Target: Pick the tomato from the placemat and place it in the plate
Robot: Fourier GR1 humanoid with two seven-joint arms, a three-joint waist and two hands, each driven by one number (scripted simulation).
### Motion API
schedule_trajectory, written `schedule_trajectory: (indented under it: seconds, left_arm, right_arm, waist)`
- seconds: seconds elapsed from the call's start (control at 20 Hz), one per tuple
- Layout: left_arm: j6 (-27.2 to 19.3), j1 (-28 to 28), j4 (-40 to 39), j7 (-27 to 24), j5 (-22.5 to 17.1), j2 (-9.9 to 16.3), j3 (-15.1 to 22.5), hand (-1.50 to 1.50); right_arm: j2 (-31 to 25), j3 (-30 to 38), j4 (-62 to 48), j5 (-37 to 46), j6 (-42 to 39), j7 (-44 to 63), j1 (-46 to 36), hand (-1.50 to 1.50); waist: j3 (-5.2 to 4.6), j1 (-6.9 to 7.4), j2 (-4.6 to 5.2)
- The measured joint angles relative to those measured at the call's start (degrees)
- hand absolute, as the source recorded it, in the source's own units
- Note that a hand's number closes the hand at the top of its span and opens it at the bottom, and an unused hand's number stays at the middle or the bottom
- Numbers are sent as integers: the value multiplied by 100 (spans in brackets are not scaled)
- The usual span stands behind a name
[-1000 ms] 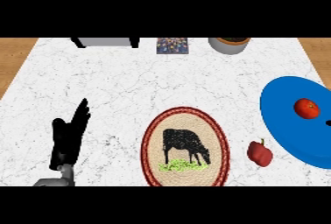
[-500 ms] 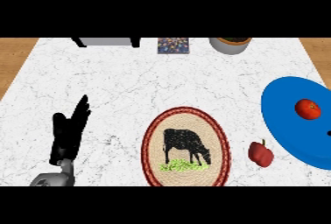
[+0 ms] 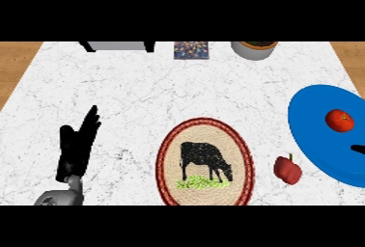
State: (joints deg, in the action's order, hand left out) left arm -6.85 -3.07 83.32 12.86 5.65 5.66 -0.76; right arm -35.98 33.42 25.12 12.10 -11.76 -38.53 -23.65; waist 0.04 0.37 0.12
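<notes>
A red tomato [image 3: 340,120] lies on the blue plate [image 3: 314,130] at the right edge of the view. The oval woven placemat [image 3: 205,162], printed with a black cow, sits at the centre front with nothing on it. Only a black sliver of my right hand [image 3: 357,148] shows at the right edge, over the plate and below the tomato, apart from it. My left hand [image 3: 77,147] rests open at the lower left, fingers pointing up, well away from the mat.
A red bell pepper [image 3: 287,169] lies on the counter between the placemat and the plate. Along the far edge stand a grey object [image 3: 119,46], a patterned box [image 3: 191,49] and a bowl [image 3: 254,48]. Wooden floor shows beyond both far corners.
The black sliver of my right hand has slid down along the right edge, away from the tomato. The tomato stays on the plate. My left hand has barely moved.
</notes>
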Motion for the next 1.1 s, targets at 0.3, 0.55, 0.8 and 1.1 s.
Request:
schedule_trajectory:
  seconds: [0.3, 0.55, 0.8, 1.1]
  left_arm:
    - [59, 147, 3, -143, 7, -42, 20, 0]
    - [64, 82, 98, -10, 17, -44, 3, 0]
    - [56, 136, 122, -40, 41, -102, 32, 0]
    - [77, 100, 226, 100, 55, -87, 36, 0]
  right_arm:
    - [-236, -77, -650, 30, 275, -316, -118, -150]
    - [-365, -121, -939, 11, 463, -460, -90, -150]
    - [-559, -152, -1195, -14, 495, -560, -78, -150]
    - [-800, -90, -1466, -82, 506, -773, 82, -150]
  waist:
    - [4, 32, 11]
    - [8, 38, 13]
    - [9, 46, 18]
    - [16, 65, 28]
